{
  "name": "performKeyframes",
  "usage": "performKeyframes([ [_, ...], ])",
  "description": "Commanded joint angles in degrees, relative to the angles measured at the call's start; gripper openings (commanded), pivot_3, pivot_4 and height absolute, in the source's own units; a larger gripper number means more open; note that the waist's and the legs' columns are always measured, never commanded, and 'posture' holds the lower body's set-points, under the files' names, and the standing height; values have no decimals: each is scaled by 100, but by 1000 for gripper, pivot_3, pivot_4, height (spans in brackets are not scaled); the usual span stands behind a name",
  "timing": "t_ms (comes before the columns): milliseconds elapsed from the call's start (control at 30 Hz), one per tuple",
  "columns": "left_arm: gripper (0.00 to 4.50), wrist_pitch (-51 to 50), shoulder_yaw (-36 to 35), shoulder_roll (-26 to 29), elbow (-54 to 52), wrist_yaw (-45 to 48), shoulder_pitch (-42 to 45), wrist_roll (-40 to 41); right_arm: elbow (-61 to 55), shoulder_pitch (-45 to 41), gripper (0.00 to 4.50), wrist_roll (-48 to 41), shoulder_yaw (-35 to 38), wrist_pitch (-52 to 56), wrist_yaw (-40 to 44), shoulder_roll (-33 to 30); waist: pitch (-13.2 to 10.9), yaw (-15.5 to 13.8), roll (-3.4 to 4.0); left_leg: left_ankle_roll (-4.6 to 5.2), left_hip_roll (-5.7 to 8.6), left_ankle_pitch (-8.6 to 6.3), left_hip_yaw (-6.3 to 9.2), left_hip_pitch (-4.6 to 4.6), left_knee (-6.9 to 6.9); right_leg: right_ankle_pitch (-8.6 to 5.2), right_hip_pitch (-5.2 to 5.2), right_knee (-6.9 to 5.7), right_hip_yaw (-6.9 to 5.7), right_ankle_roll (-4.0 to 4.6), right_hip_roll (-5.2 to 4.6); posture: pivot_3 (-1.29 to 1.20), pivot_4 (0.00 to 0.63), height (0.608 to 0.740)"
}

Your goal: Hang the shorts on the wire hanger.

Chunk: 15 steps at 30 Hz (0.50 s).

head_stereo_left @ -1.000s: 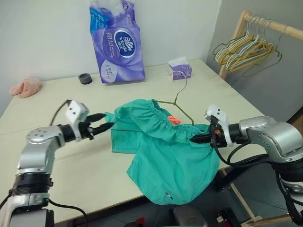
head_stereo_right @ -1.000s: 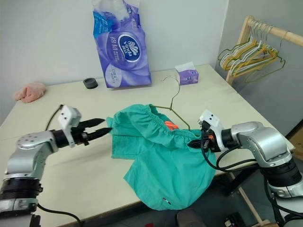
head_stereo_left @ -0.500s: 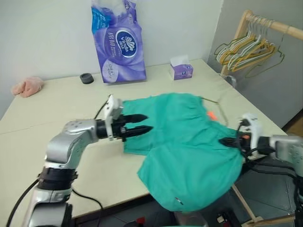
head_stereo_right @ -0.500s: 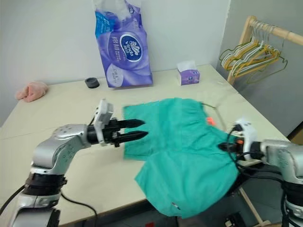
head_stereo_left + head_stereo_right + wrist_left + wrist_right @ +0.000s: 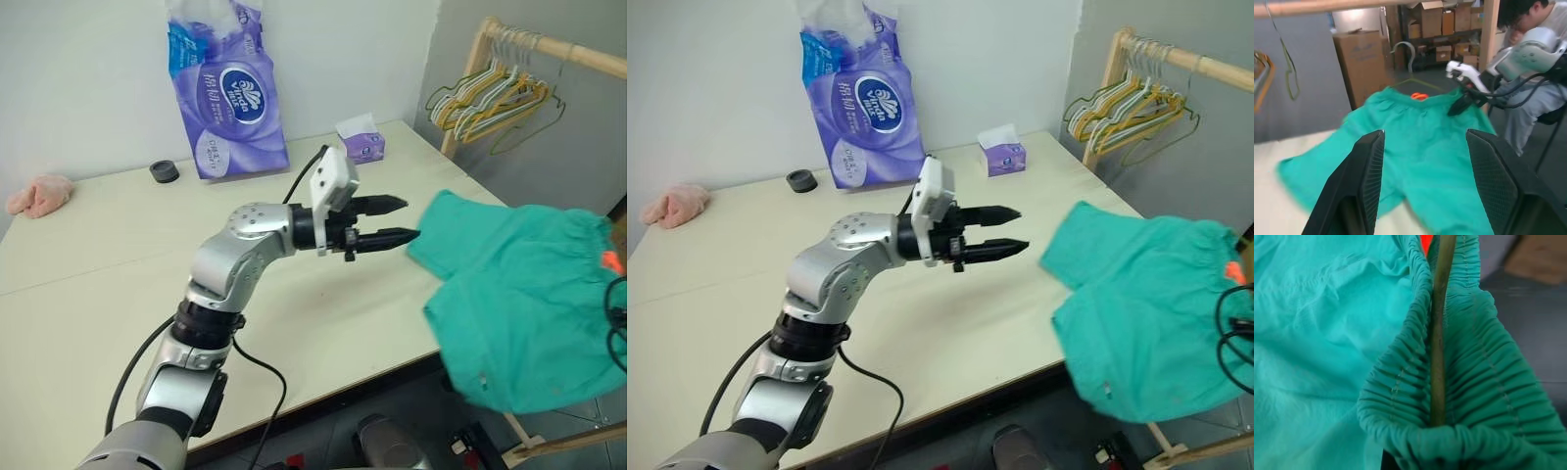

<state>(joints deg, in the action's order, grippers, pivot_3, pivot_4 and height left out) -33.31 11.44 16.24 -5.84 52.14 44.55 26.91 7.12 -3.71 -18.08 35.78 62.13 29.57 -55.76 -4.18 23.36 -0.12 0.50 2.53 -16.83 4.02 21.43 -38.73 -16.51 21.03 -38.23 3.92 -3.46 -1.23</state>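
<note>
Gathered teal shorts [image 5: 529,304] hang off thin wire hanger [image 5: 1439,333] — right pincer clamped, left pincer [image 5: 400,221] agape.

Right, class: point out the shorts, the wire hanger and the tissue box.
shorts [image 5: 529,284], left eye view, middle of the teal fabric.
wire hanger [image 5: 1437,347], right wrist view, wire inside the waistband.
tissue box [image 5: 361,144], left eye view, purple front face.

The shorts [image 5: 519,304] hang off the table's [image 5: 118,264] right edge, the wire hanger [image 5: 1437,333] inside their waistband. The left gripper [image 5: 404,221] sits just left of them, above the table. Behind, a tissue pack [image 5: 227,93] stands against the wall, a clothes rack [image 5: 509,69] at far right.
</note>
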Motion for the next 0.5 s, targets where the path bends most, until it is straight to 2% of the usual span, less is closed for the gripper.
performKeyframes([
  [33, 2769, 181, 101, -292, 184, -247, 428, -223, 298, -223, 0, 275, 321, -738, -169, -392, -8, 83, 10, 1, 0, -2, 0, 0, 1, 0, -4, 10, 1, -1, 0, -526, 88, 740],
  [167, 2769, 153, 172, -720, 574, -414, 883, -342, 369, -655, 0, 335, 185, -1110, -166, -720, -32, 258, 9, 16, 1, -23, -27, -15, 1, -8, -22, 24, 13, -15, -1, -529, 103, 740],
  [233, 2769, 237, 204, -858, 749, -455, 1033, -441, 430, -999, 0, 328, 67, -1145, -180, -803, -74, 379, 26, 9, -1, -49, -41, -75, 2, -22, -85, 40, 14, -38, -1, -528, 113, 740],
  [300, 2769, 296, 206, -1005, 948, -519, 1193, -505, 670, -1445, 0, 345, -110, -1214, -199, -884, -92, 481, 27, 7, -3, -69, -56, -97, 2, -32, -109, 61, 22, -51, 0, -524, 121, 740],
  [500, 2769, 420, 224, -1177, 1154, -574, 1384, -662, 2153, -2775, 0, 452, -507, -1401, -371, -1108, -232, 530, 25, 27, 0, -86, -87, -136, -1, -27, -171, 123, 48, -64, -9, -503, 141, 740],
])
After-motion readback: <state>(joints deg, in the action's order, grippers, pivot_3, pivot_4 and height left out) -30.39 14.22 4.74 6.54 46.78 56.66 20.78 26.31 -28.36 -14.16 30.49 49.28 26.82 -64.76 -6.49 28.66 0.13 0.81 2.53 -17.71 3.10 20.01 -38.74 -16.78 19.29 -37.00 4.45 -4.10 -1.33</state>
